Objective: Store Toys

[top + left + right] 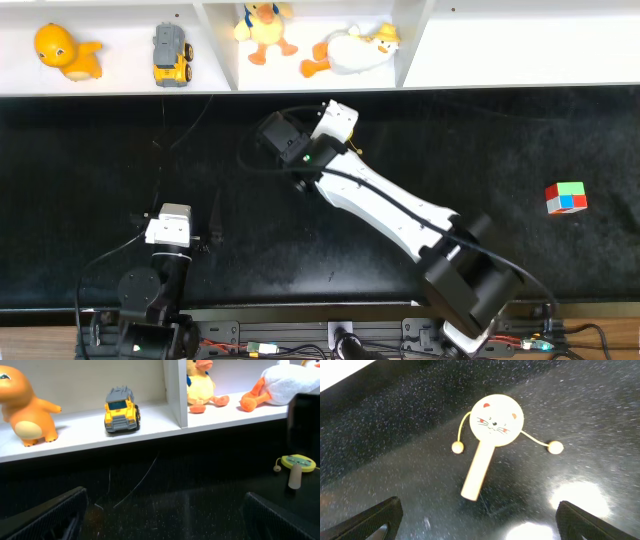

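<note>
Black, speckled worktop [560, 130] fills most of the top view, with a white shelf unit [500, 60] running along the upper edge. The right arm [400, 215], white with dark joints, stretches from the lower right up to the upper centre of the frame. Its right gripper [480, 527] hangs above the worktop just in front of the shelf, fingers spread wide apart and holding nothing. The left arm [160, 285] stays folded at the lower left. Its left gripper [162, 520] is also wide apart and empty, facing the shelf.

On the shelf, in the centre compartment, a white duck plush [350, 50] lies on its side beside a seated yellow duck plush [264, 30]. In the compartment at upper left stand an orange figure [65, 50], possibly a little dragon, and a yellow toy truck [171, 55] near the divider.

A wooden rattle drum [487, 445] with a cat face lies flat on the worktop under the right gripper, touching neither finger. One bead on a string lies to each side of it. A small multicoloured cube [566, 198] sits alone on the worktop at centre right, well apart from both arms.
</note>
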Robot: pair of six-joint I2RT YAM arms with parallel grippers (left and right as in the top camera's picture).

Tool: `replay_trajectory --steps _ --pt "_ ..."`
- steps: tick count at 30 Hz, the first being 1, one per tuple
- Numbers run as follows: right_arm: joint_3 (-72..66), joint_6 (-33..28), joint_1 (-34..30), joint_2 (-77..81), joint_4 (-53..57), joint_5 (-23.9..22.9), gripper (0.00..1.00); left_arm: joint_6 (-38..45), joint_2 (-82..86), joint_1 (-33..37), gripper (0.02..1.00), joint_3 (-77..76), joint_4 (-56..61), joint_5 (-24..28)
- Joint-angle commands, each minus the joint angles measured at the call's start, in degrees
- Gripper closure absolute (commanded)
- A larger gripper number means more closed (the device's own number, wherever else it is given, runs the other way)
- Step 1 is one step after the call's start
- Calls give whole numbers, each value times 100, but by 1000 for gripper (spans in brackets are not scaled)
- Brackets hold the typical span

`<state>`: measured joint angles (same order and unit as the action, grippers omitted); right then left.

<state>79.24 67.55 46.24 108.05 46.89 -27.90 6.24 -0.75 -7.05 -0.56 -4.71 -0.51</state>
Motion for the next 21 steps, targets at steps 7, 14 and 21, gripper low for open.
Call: replay_trajectory --steps 7,14,21 --pt "243 192 -315 533 -459 549 5 105 61 -26 20 9 -15 -50" --pt "243 192 -352 734 -542 651 5 105 61 -26 20 9 -15 -50" --pt "243 192 -354 828 -533 693 7 105 61 -26 20 9 -15 -50"
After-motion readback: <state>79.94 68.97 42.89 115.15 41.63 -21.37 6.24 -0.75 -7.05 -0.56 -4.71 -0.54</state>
